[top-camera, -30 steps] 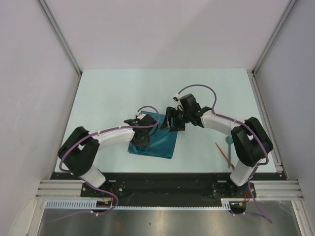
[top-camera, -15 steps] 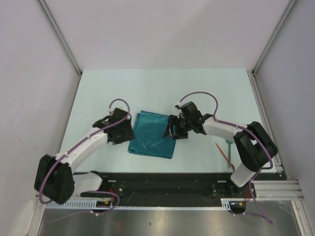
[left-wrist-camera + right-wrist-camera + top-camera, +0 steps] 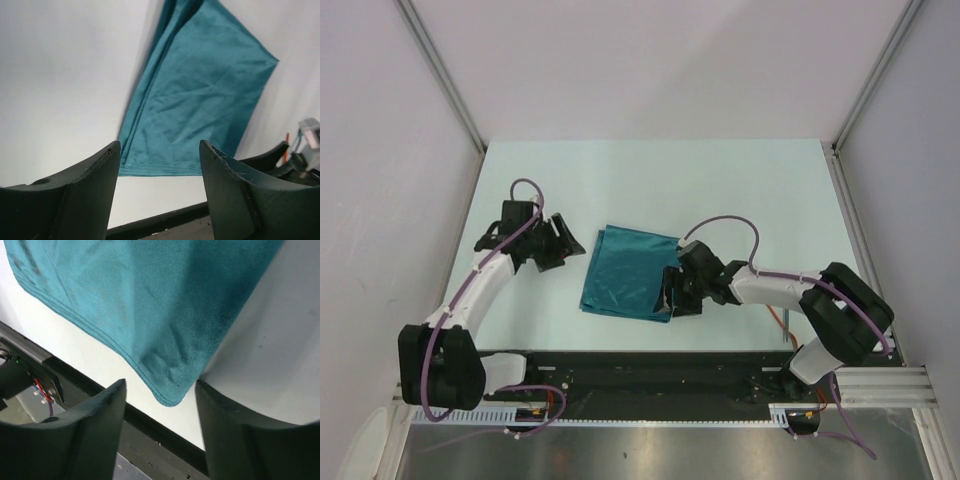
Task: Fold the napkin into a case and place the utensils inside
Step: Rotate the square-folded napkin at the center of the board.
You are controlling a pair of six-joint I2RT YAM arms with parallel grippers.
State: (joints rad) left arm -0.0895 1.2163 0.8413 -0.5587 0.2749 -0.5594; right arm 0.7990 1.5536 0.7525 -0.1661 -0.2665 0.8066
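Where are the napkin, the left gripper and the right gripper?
napkin (image 3: 632, 285): top external view, middle of the folded cloth.
left gripper (image 3: 572, 245): top external view, between its open fingertips.
right gripper (image 3: 160, 395): right wrist view, gap between fingertips, over the napkin's corner.

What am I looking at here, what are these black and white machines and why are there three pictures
These are two robot arms bolted at the near edge of a table. One picture looks down from above; the other two come from cameras on each wrist, so you see dark fingers at the bottom. A folded teal napkin lies on the table. The left gripper is open, off to the napkin's side, holding nothing. The right gripper is open at the napkin's near right corner. An orange-red utensil lies mostly hidden behind the right arm.
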